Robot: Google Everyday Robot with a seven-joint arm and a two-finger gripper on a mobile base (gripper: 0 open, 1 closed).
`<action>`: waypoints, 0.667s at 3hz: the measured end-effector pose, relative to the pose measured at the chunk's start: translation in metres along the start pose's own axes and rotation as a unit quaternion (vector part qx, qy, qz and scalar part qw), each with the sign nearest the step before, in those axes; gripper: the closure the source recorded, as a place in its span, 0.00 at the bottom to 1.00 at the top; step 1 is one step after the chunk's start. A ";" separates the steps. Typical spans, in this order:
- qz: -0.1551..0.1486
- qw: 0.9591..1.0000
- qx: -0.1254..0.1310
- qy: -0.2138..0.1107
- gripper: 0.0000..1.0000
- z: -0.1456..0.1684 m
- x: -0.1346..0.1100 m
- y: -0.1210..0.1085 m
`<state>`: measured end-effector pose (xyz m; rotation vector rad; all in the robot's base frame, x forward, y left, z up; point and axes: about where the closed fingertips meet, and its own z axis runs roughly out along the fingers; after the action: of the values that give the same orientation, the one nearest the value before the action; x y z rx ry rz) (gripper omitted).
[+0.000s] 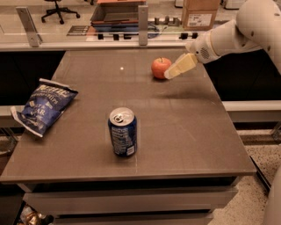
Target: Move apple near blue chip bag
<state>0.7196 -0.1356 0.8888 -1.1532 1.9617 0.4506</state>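
Camera view, the only one. White arm (232,33) comes in from the upper right corner and slopes down over the far side of the counter (189,127). The gripper (172,72), cream-coloured and tapering, points down and toward the picture's left, low over the surface, with its shadow on the counter just beneath it. Cannot tell whether it is spread or closed; it reads as one pale wedge. Nothing seen held in it. Apple (160,67): red-orange, stem up, sitting on the counter right at the gripper's tip, on the tip's picture-left side; touching or only just beside, cannot tell which. Blue chip bag (44,107): well apart from the gripper, across the counter at the picture-left edge and nearer the camera, crinkled, lying flat, its lower end hanging past the counter's edge. Blue soda can (122,132): upright, tab up, nearer the camera than the gripper, between bag and gripper in left-right terms, touching neither. Beyond the gripper, past the counter's far edge: a cardboard box (199,13) on a back bench.
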 end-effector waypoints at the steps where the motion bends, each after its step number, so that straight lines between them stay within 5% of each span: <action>1: 0.029 0.999 0.011 0.021 0.00 0.019 0.002 0.002; 2: 0.052 0.998 0.013 0.035 0.00 0.036 0.003 0.005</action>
<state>0.7312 -0.1117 0.8643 -1.0672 2.0904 0.4439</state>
